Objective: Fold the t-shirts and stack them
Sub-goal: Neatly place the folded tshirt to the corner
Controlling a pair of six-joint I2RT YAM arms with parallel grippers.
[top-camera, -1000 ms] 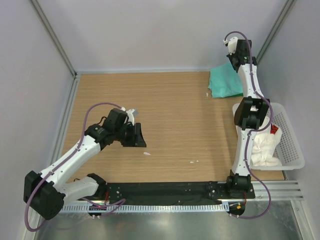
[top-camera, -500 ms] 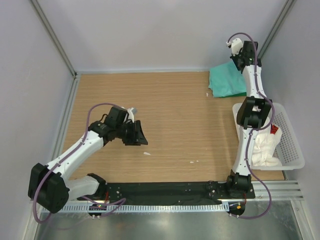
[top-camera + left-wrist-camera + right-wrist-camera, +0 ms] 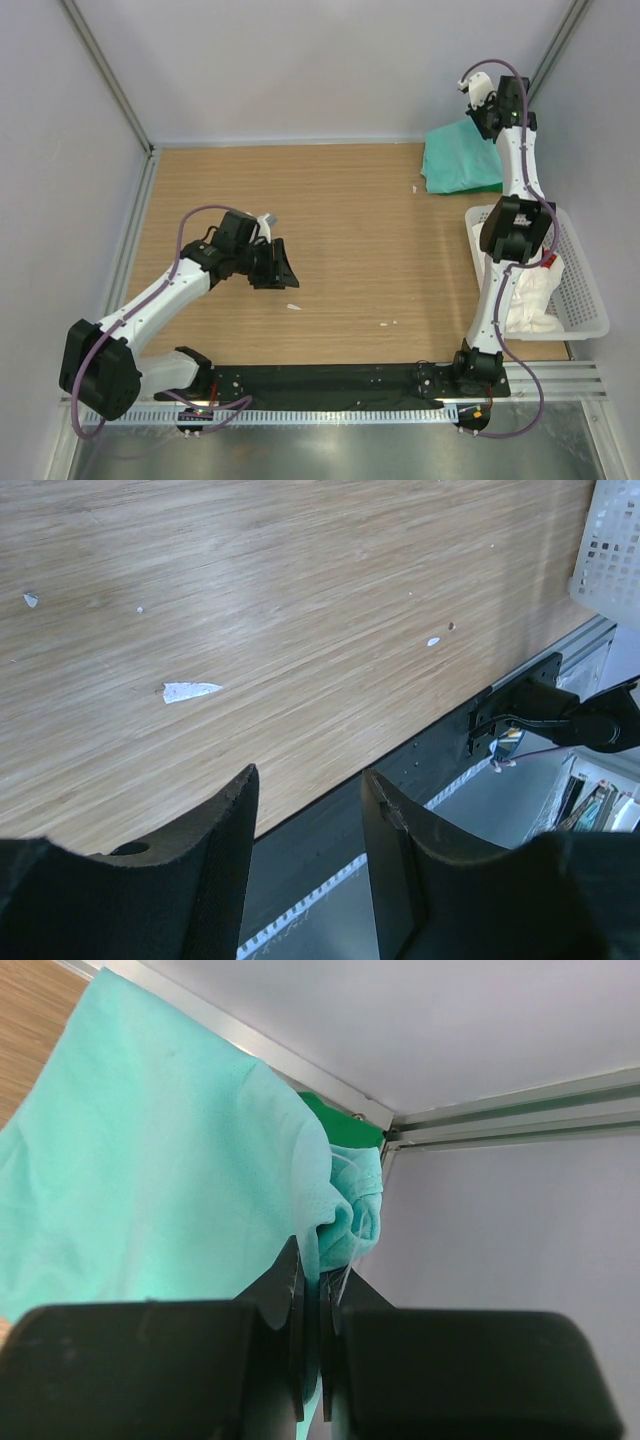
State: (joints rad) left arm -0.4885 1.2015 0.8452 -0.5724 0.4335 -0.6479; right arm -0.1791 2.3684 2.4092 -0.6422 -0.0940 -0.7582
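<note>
So, near side first: left gripper [image 3: 275, 268] hovers over the bare wooden table [image 3: 350, 220] at mid-left, jaws partly apart with nothing between them, a few white scraps [image 3: 293, 307] nearby. White t-shirt [image 3: 530, 295] sits bunched in the white lattice basket [image 3: 590, 300] at near right, beside the right arm's elbow. In the far right corner the right gripper [image 3: 318, 1265] is clamped on a fold of the mint-teal t-shirt [image 3: 455, 165]; the pinched edge looks lifted and the rest drapes down and leftward onto the table. Key relation, my read: the shirt body lies left of and below the right gripper and well apart from the left one, so the right arm is placed to drag it to the open middle and the left must cross the table to help. Dark green t-shirt [image 3: 340, 1125] shows only as a sliver behind the teal one, extent hidden. Can't tell which part of the teal shirt is pinched, nor its long axis while bunched
</note>
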